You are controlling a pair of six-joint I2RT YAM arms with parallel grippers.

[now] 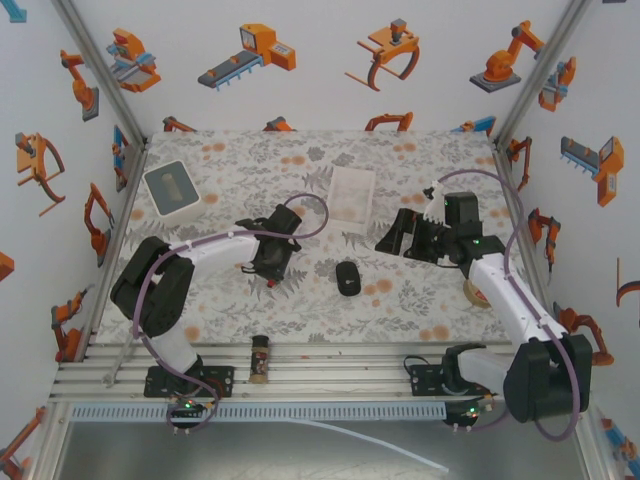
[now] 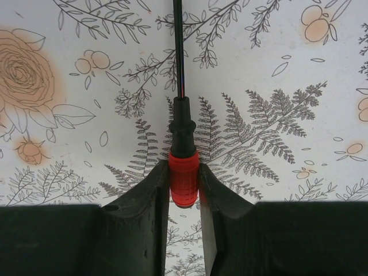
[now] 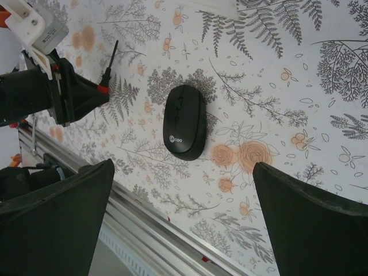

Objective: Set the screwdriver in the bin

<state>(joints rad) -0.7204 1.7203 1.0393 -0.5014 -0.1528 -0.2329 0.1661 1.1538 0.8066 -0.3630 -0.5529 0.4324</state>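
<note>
Tiny screwdriver [image 2: 184,144] w/ ribbed red plastic handle, black collar & thin black shaft is pinched by the handle btwn left gripper [image 2: 184,167] jaws, over floral tabletop [image 2: 287,57], apart from translucent whitish rectangular bin [image 1: 352,192]. Right gripper [image 3: 183,167] jaws gape wide.

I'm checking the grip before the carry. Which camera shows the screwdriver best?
The left wrist view: the screwdriver fills the centre, its red handle pinched between the fingers of the left tool, shaft pointing away. The right wrist view shows it small, at upper left. In the top view it is a red speck at that tool's tip.
</note>
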